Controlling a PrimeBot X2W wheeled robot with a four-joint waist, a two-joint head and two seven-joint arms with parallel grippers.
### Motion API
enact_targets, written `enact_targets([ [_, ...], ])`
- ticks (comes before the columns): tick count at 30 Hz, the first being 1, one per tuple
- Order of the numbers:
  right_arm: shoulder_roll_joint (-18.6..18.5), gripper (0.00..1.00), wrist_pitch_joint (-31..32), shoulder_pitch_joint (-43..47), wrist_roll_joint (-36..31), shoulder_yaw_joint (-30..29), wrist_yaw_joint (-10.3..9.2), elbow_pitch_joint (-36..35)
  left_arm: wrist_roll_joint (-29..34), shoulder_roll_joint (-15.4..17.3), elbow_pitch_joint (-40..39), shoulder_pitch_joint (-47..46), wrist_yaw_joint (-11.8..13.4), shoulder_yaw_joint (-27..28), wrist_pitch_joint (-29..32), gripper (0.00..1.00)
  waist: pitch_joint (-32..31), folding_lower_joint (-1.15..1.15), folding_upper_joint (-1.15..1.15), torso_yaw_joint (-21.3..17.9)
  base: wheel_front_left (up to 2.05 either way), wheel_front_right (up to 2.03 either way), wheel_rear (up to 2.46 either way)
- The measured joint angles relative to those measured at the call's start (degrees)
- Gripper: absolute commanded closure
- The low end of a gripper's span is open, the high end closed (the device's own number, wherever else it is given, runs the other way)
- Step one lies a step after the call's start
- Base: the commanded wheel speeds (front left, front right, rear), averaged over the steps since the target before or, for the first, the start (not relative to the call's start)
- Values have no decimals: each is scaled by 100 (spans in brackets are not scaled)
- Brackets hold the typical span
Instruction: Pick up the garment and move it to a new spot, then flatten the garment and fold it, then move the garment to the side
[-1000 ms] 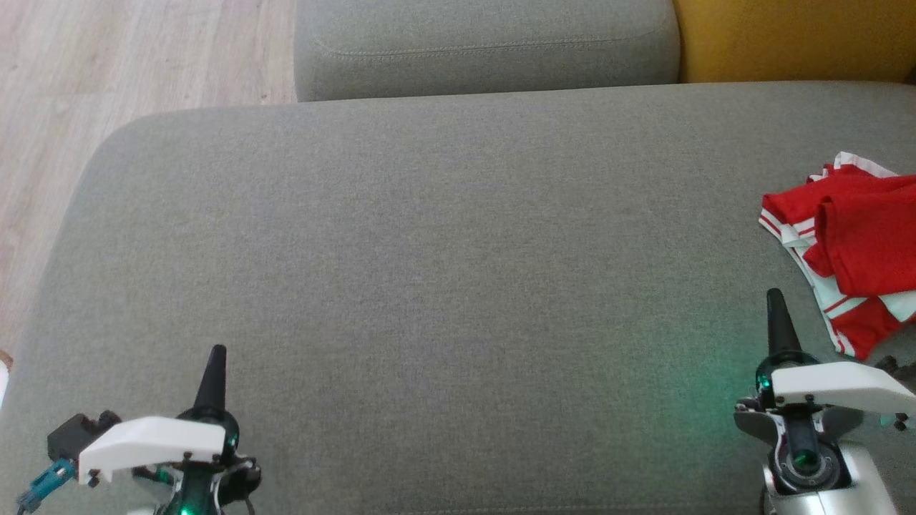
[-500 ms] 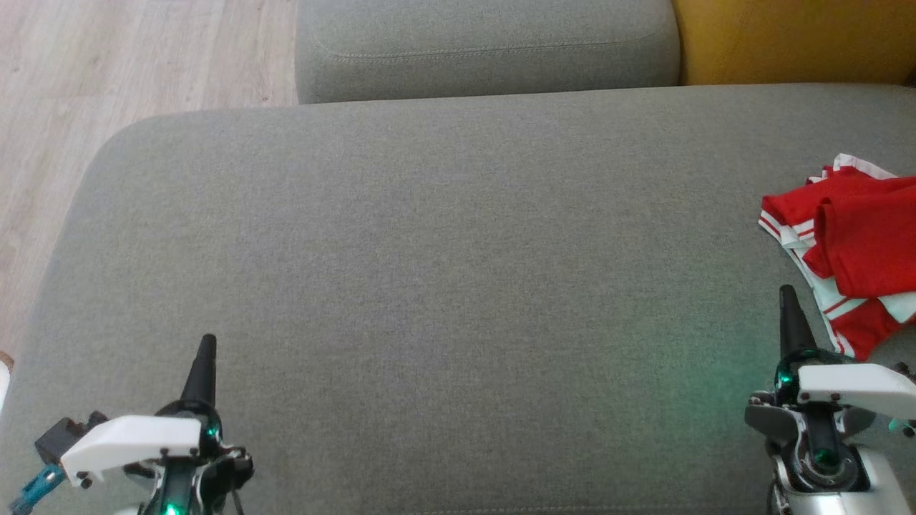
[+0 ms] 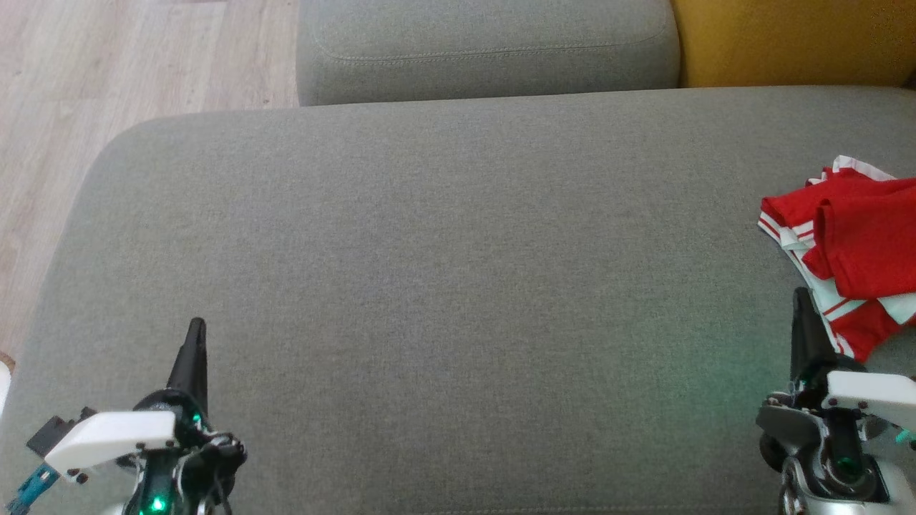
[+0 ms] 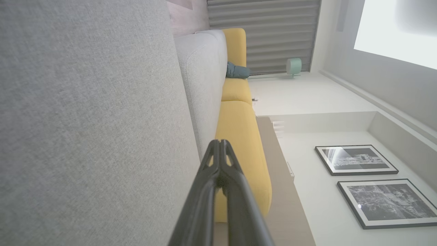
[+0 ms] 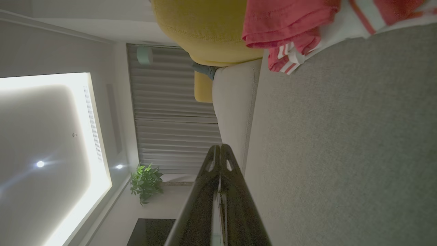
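The garment (image 3: 851,243) is red with white stripes and lies folded at the right edge of the grey sofa seat (image 3: 444,286). It also shows at the top of the right wrist view as the garment (image 5: 290,24). My right gripper (image 3: 800,295) hovers just left of the garment's near corner, shut and empty; in its own view the right gripper (image 5: 220,147) has its fingers pressed together. My left gripper (image 3: 196,325) sits at the lower left over bare seat, far from the garment. Its jaws meet at the tip in the left wrist view, left gripper (image 4: 220,141), holding nothing.
A grey back cushion (image 3: 486,46) lies behind the seat, with a yellow cushion (image 3: 794,39) to its right. Wooden floor (image 3: 107,79) runs past the seat's left edge. Wall pictures (image 4: 355,160) and a potted plant (image 5: 146,181) stand in the room beyond.
Both grippers have risen slightly, in the head view the left one drifting left and the right one drifting right toward the garment's near corner. The garment has stayed put.
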Motion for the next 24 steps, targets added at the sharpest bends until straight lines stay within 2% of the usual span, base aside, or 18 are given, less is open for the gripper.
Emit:
enact_targets([
  [7, 3, 100, 137, 59, 463, -93, 0, -131, -449, 1, -46, -12, -96, 65, 108, 100, -12, 0, 0, 3, 0, 0, 0],
  [24, 4, 100, 145, 60, 499, -100, 0, -151, -488, 1, -56, -32, -96, 68, 108, 100, -12, 0, 0, 2, 0, 0, 0],
])
